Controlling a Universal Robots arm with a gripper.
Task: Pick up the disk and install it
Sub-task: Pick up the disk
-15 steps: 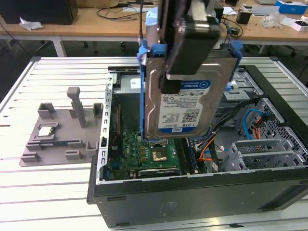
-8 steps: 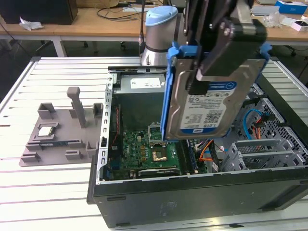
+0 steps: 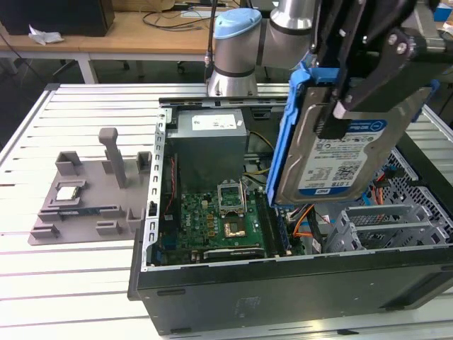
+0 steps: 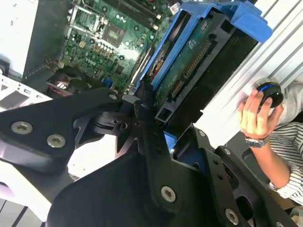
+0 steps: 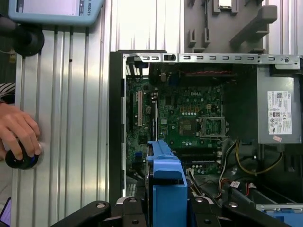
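Observation:
The disk (image 3: 340, 152), a silver hard drive with a white and blue label and a blue plastic frame, hangs tilted on edge above the open computer case (image 3: 283, 283). My gripper (image 3: 338, 113) is shut on the disk, black fingers clamped on its upper part. The disk sits over the right side of the case, above the metal drive cage (image 3: 389, 227) and beside the green motherboard (image 3: 219, 219). The second wrist view shows the disk's (image 4: 189, 71) circuit-board side between my fingers (image 4: 151, 142). In the first wrist view the blue frame's end (image 5: 165, 184) juts out over the case.
A grey power supply (image 3: 209, 127) fills the case's back left corner. A grey fixture plate (image 3: 85, 191) holding a small square chip (image 3: 67, 193) lies on the slatted table at the exterior view's left. A person's hand (image 5: 19, 137) rests on a knob beside the case.

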